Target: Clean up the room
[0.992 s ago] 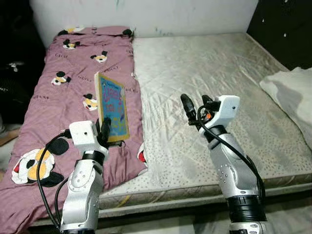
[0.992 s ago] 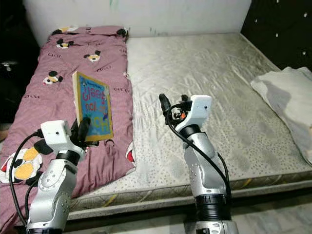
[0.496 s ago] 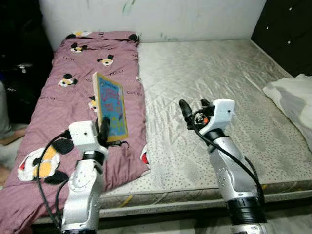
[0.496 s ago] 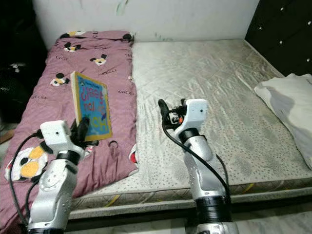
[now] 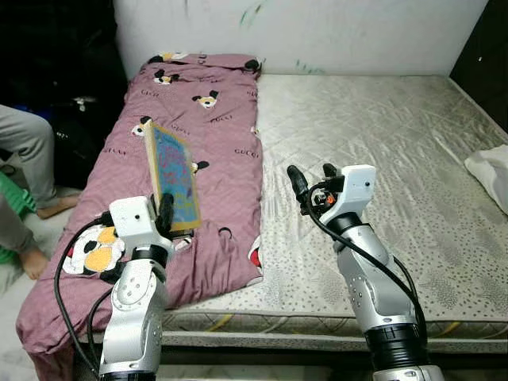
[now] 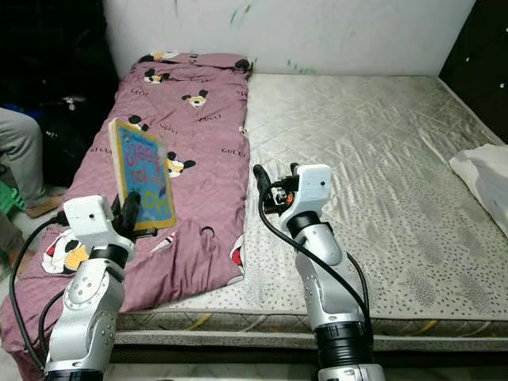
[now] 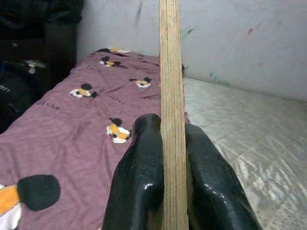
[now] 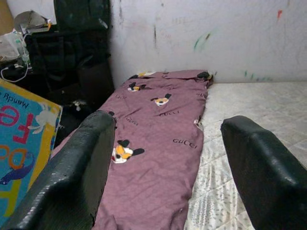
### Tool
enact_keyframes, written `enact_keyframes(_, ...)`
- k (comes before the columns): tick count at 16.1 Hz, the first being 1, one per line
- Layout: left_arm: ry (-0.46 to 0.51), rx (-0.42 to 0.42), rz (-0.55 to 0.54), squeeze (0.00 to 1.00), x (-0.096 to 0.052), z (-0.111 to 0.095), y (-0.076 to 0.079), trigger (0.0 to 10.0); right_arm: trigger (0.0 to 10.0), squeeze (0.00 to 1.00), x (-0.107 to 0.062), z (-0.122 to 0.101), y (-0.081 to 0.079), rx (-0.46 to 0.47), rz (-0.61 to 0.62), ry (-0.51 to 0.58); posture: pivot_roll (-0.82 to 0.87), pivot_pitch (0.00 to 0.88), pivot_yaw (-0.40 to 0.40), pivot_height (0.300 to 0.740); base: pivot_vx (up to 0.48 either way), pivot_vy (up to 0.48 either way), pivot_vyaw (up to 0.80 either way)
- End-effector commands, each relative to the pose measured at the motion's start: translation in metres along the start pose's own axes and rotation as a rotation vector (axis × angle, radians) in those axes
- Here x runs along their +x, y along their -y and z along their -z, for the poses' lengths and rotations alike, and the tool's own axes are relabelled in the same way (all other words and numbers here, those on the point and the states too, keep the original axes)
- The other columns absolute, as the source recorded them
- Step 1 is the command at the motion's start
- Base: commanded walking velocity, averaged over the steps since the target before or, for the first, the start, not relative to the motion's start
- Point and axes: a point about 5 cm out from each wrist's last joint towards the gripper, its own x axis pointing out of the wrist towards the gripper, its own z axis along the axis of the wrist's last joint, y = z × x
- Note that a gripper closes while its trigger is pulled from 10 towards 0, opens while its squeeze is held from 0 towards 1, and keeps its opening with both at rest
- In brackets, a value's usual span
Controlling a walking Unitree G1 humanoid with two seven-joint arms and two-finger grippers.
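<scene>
Above the near left part of the bed, I hold a book (image 5: 170,176) upright and a little tilted in my left gripper (image 5: 165,213), its blue cover with yellow border and large coloured letters facing right. My left gripper is clamped on the book's lower edge, and my left wrist view shows the book edge-on, with one black finger (image 7: 136,177) pressed against each side of the pale stacked pages. The book hangs over a mauve blanket (image 5: 198,135) printed with cartoon mouse heads and small dark lettering; the blanket covers the left strip of the bed, runs from the wall down to the near edge and drapes over the left side.

My right gripper (image 5: 311,179) is raised over the bare mattress (image 5: 381,143), just right of the blanket's edge, with its two black fingers spread apart and nothing between them. My right wrist view looks between those fingers (image 8: 76,163) toward the blanket, the wall and a corner of the book's cover.

The mattress is pale grey with a quilted pattern and fills the middle and right of the bed. At its far right edge lies a bundle of white cloth (image 5: 490,168). Behind the bed stands a whitish wall (image 5: 317,32) with a few small green marks. To the left of the bed, a person's legs in grey trousers (image 5: 24,147) and a bare foot (image 5: 36,259) rest on the floor, next to dark bags (image 5: 75,127).
</scene>
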Motion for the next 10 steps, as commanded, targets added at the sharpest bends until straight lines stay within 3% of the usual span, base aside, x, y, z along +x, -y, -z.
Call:
enact_keyframes(1,0.036,0.019,0.011,0.0,0.0038,-0.0073,0.0025,10.0,10.0,0.0,-0.0007,0.0029,0.0023,-0.002,0.016,-0.009,0.05,0.037,-0.018,0.74,0.0,0.0,0.0)
enact_keyframes(4,0.035,0.041,0.012,0.0,0.0039,-0.0071,0.0015,10.0,10.0,0.0,-0.0008,0.0026,-0.0004,-0.033,-0.011,-0.005,0.05,0.037,-0.018,0.74,0.0,0.0,0.28)
enact_keyframes(6,0.041,0.037,0.015,0.0,0.0044,-0.008,0.003,10.0,10.0,0.0,-0.0008,0.0029,0.0013,-0.047,-0.006,-0.007,0.05,0.038,-0.022,0.74,0.0,0.0,0.8)
enact_keyframes(10,0.041,0.033,0.024,0.0,0.0053,-0.0073,0.0048,10.0,10.0,0.0,0.0002,0.0046,0.0032,-0.048,-0.002,-0.015,0.05,0.029,-0.025,0.74,0.0,0.0,0.0)
